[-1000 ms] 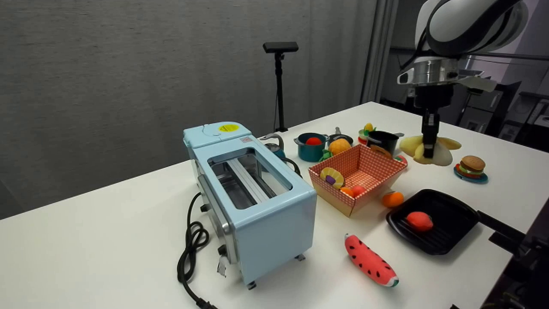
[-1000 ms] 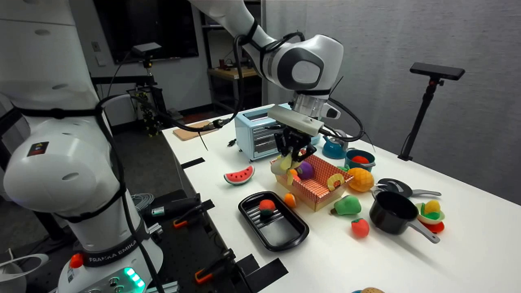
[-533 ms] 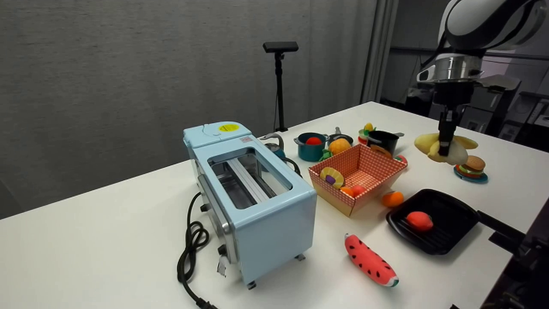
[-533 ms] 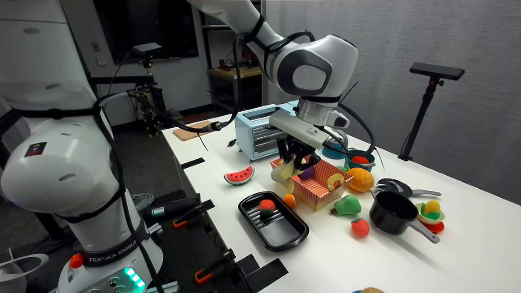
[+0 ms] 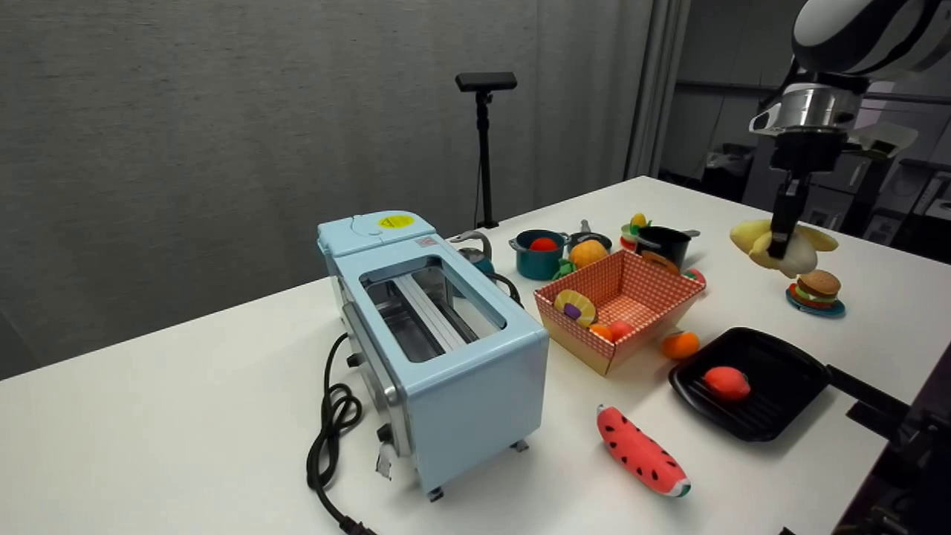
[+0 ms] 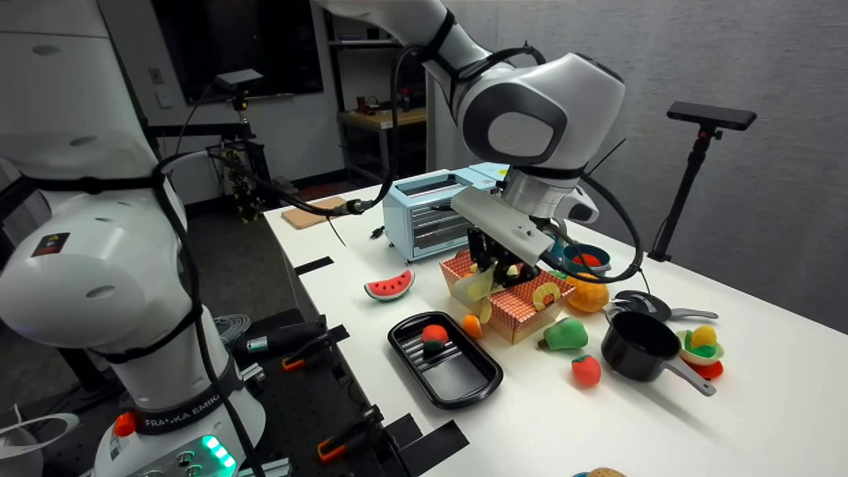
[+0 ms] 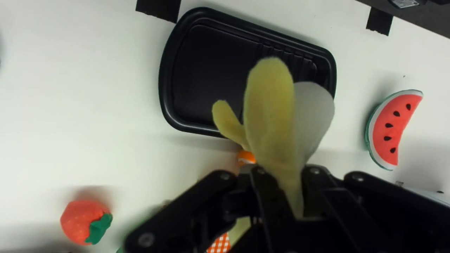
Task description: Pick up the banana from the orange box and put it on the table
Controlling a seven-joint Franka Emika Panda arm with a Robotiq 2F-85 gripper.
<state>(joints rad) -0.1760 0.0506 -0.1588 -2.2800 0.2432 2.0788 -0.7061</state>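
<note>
The hand [image 7: 282, 172] had the banana [image 7: 270, 123] pinched, up above the counter [image 7: 95, 140]! Lengthwise it jutted ahead of the hand, overlapping the black tray [image 7: 211, 77] in the wrist view, so a sidestep looked wise before lowering.

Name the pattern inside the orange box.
The orange box: red-and-white check, clearest in an exterior view.

Grey curtain [image 5: 260, 134], dark floor [image 6: 242, 268], black screen [image 6: 252, 33], wood-topped bench [image 6: 400, 118].
</note>
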